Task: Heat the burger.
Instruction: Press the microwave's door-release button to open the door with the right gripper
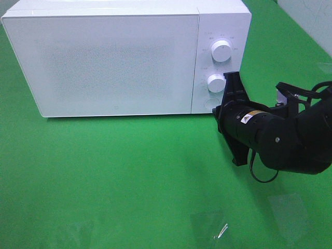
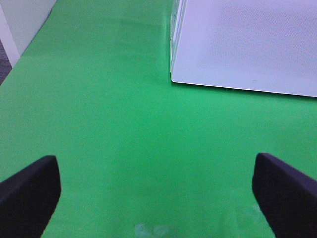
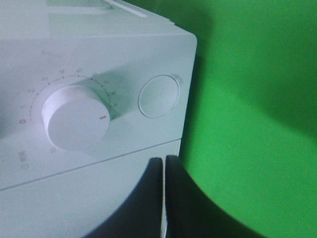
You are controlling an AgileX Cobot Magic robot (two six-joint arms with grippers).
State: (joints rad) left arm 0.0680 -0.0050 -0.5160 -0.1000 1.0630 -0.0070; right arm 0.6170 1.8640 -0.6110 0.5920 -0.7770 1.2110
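Observation:
The burger is not in view in any frame. The white microwave [image 1: 104, 57] stands at the back with its door closed; it also shows in the left wrist view [image 2: 247, 44]. Its panel has an upper knob [image 1: 221, 51], a lower knob [image 1: 216, 83] and a round button [image 1: 210, 102]. My right gripper [image 1: 218, 110] is shut and empty, with its tips right at the panel by the round button. In the right wrist view the gripper [image 3: 163, 198] sits just off the lower knob [image 3: 74, 119] and the button [image 3: 158, 95]. My left gripper [image 2: 156, 168] is open and empty over the green cloth, left of the microwave.
A green cloth [image 1: 129, 171] covers the table. Patches of clear film [image 1: 207, 225] lie near the front edge. A white surface [image 2: 20, 20] borders the cloth at the far left. The right arm's black body [image 1: 290, 140] fills the right side.

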